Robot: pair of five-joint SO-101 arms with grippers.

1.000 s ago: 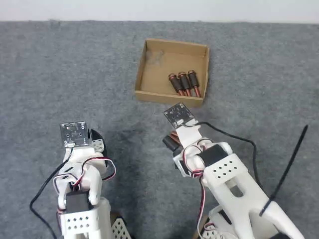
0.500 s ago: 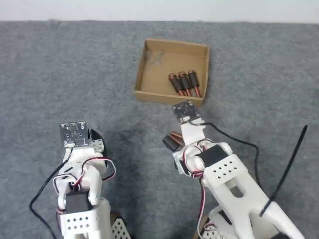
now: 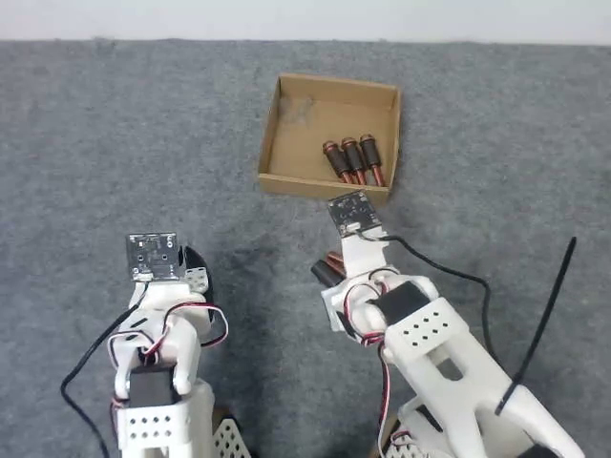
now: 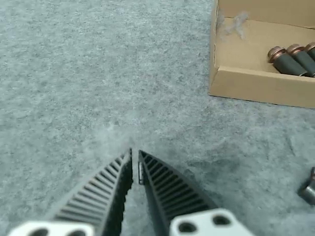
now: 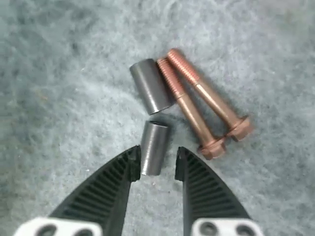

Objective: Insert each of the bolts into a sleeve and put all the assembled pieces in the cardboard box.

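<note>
Grey, felt-like cloth covers the counter (image 3: 115,124), with a strip of pale wall (image 3: 305,19) along its far edge. Near sleeve (image 5: 154,147), dark grey, lies flat on the cloth between the two tips of the right pincer (image 5: 156,160). That pincer is spread slightly wider than the sleeve, one tip close against its side and the other a little off it, so nothing is gripped. Second sleeve (image 5: 150,86) lies just beyond the first, angled, the two ends nearly meeting. Inner bolt (image 5: 187,104), copper-coloured, lies against the second sleeve. Outer bolt (image 5: 205,90) lies alongside it, shanks touching and both heads at the same end. From the high view the right arm (image 3: 420,324) hangs over this cluster and hides most of it. Cardboard box (image 3: 320,186) sits just past that arm's wrist, open-topped. Three assembled pieces (image 3: 353,159) lie side by side toward one side of it, the rest of its floor bare. Left arm (image 3: 158,353) stands well apart from the loose parts. Left pincer (image 4: 135,156) hangs over bare cloth, tips drawn together to a thin slit, empty. A pale scuffed patch (image 4: 110,132) marks the cloth ahead of it.
</note>
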